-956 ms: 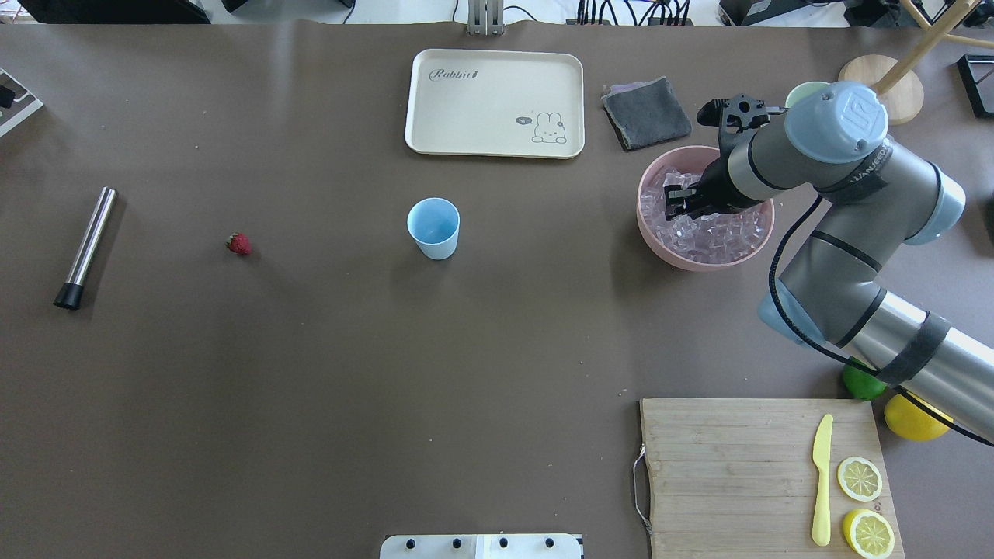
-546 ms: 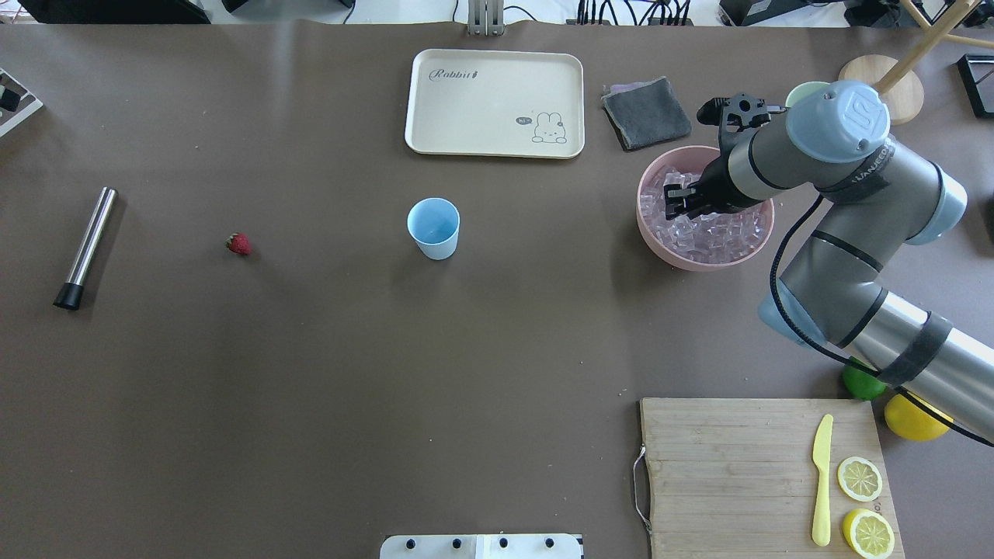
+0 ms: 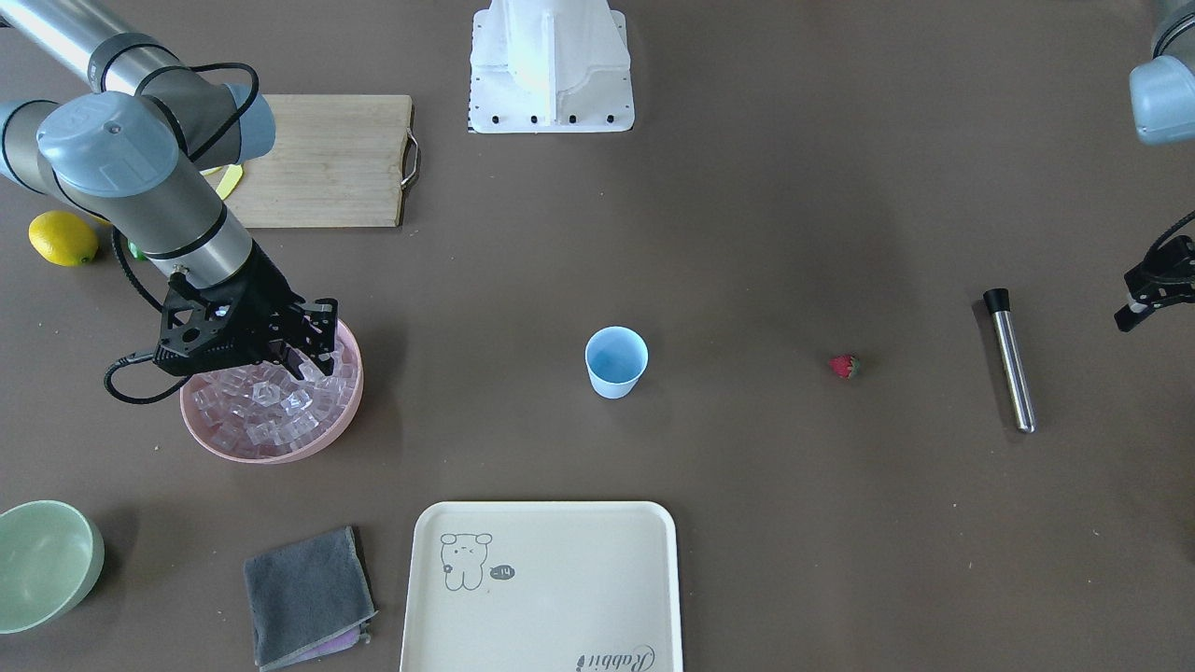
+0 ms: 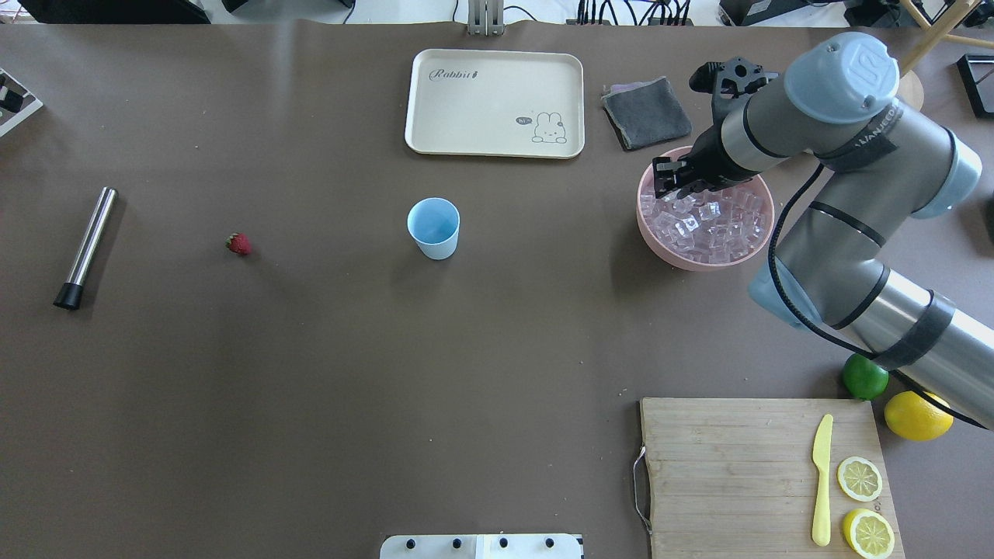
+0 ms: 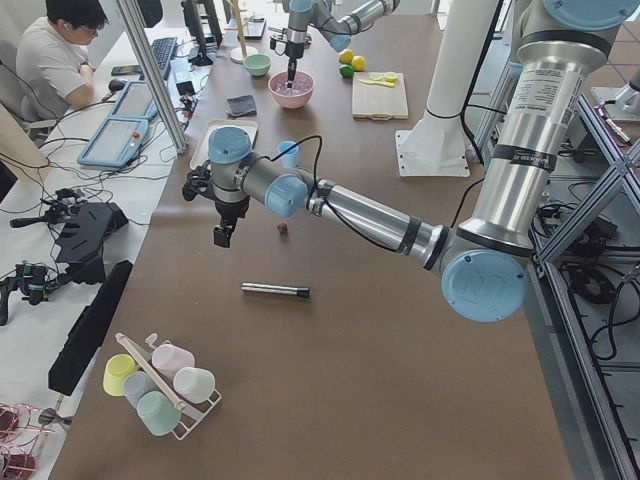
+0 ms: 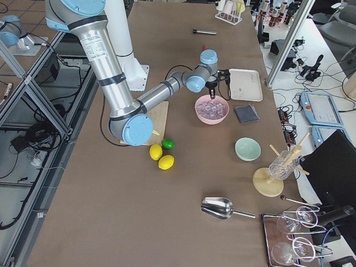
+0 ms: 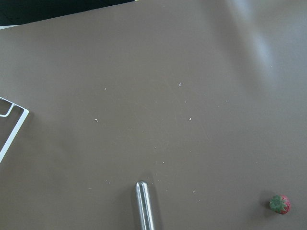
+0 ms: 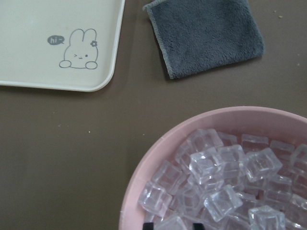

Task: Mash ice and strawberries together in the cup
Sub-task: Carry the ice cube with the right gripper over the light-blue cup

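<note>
Right gripper (image 4: 669, 177) poised over pink bowl (image 4: 677, 258) of ice (image 4: 710, 225), jaws narrowly apart, grip unclear. Left gripper (image 3: 1150, 297) jaws unreadable. Cup (image 4: 433, 227), strawberry (image 4: 239, 244) well apart.

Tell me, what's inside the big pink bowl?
Lots of clear ice cubes fill the pink bowl. The right gripper hangs over one edge and covers a few cubes, and the pile hides the bowl's bottom.

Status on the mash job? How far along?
Nothing done yet: the cup looks empty. In hand: the right gripper is over the ice in the pink bowl; whether it holds a cube I cannot tell. Still to do: ice and the strawberry, lying on the table, into the cup, then mashing; the metal rod lies untouched.
</note>
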